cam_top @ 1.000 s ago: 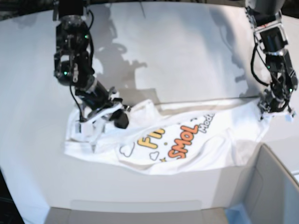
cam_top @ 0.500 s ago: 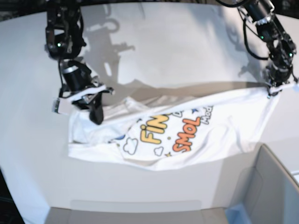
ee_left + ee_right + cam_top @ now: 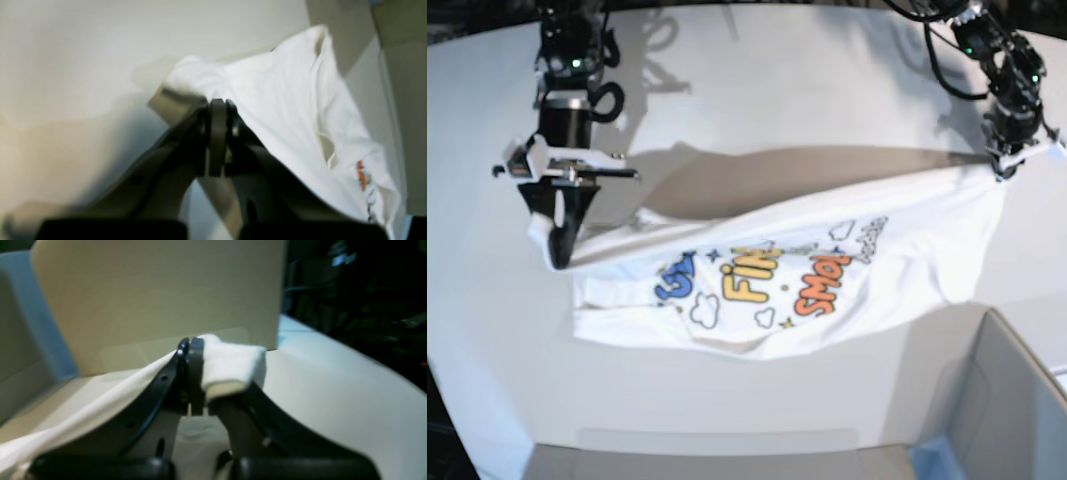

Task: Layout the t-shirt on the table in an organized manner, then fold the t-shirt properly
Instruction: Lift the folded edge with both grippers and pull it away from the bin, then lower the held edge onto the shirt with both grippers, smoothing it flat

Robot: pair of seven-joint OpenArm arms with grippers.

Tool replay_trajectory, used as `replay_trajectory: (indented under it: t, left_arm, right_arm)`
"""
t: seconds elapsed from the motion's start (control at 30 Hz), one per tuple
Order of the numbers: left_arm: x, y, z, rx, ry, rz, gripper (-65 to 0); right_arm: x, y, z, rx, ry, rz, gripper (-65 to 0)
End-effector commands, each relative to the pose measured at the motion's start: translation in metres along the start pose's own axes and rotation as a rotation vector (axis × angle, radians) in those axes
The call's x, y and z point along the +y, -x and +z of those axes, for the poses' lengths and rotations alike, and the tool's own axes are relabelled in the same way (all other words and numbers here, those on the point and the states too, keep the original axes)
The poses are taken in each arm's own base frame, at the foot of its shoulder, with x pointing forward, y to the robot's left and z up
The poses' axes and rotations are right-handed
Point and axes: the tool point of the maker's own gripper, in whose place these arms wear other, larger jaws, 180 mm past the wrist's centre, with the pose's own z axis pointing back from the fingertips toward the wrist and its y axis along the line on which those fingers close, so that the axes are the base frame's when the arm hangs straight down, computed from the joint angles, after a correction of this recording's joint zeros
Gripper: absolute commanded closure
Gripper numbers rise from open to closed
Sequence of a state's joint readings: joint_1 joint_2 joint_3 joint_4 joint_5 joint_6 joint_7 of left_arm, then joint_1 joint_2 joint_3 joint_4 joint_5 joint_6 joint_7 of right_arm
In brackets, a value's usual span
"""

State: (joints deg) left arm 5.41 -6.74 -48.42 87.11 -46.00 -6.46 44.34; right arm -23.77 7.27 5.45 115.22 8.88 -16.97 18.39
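The white t-shirt (image 3: 767,270) hangs stretched between my two grippers, its far edge lifted off the table (image 3: 777,90) and its near part lying on it. The blue, yellow and orange print faces up. On the left of the base view my right gripper (image 3: 553,238) is shut on one shirt corner, and the right wrist view shows a bunched fold (image 3: 230,366) beside the closed right gripper (image 3: 190,344). At the far right of the base view my left gripper (image 3: 1012,160) is shut on the opposite end. The left wrist view shows the left gripper (image 3: 218,104) pinching the cloth (image 3: 283,100).
A grey box (image 3: 1012,400) with a blue corner (image 3: 937,455) stands at the near right, close to the shirt's lower edge. Its wall (image 3: 150,290) shows in the upper part of the right wrist view. The box's straight edge (image 3: 717,435) runs below the shirt.
Both grippers have risen and moved apart toward the far side. The shirt has been pulled taut and more of the print has opened out.
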Motion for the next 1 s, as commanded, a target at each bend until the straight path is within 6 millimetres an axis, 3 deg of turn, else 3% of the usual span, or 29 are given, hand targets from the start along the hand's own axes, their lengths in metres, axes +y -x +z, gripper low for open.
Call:
replay_trajectory:
  t: [0.0, 0.1, 0.2, 0.27, 0.43, 0.63, 0.7, 0.8, 0.97]
  left_arm:
    - [0.003, -0.031, 0.011, -0.107, -0.017, -0.016, 0.0]
    - [0.004, -0.041, 0.026, -0.152, -0.021, -0.023, 0.0]
    - [0.003, -0.043, 0.027, -0.159, -0.018, -0.027, 0.0]
    - [0.007, -0.041, 0.028, -0.152, -0.029, -0.03, 0.0]
    - [0.013, -0.041, 0.031, -0.148, -0.041, -0.039, 0.0]
    - [0.021, -0.036, 0.034, -0.135, -0.059, -0.043, 0.0]
    - [0.03, -0.035, 0.038, -0.131, -0.08, -0.047, 0.0]
    - [0.048, -0.049, 0.048, -0.177, -0.121, -0.016, 0.0]
    - [0.06, -0.056, 0.053, -0.197, -0.147, 0.006, 0.0]
  right_arm:
    - [-0.017, -0.031, 0.003, -0.141, 0.069, 0.069, 0.0]
    - [-0.022, -0.054, 0.018, -0.269, 0.106, 0.188, 0.0]
    - [-0.018, -0.05, 0.027, -0.285, 0.091, 0.271, 0.0]
    - [-0.001, -0.038, 0.039, -0.26, 0.024, 0.308, 0.0]
    - [0.032, -0.042, 0.069, -0.381, -0.102, 0.47, 0.0]
    - [0.03, -0.024, 0.073, -0.336, -0.092, 0.498, 0.0]
    - [0.018, -0.018, 0.073, -0.308, -0.062, 0.501, 0.0]
    - [-0.001, 0.0, 0.073, -0.239, -0.005, 0.465, 0.0]
    - [0.018, 0.027, 0.091, -0.182, -0.118, 0.506, 0.0]
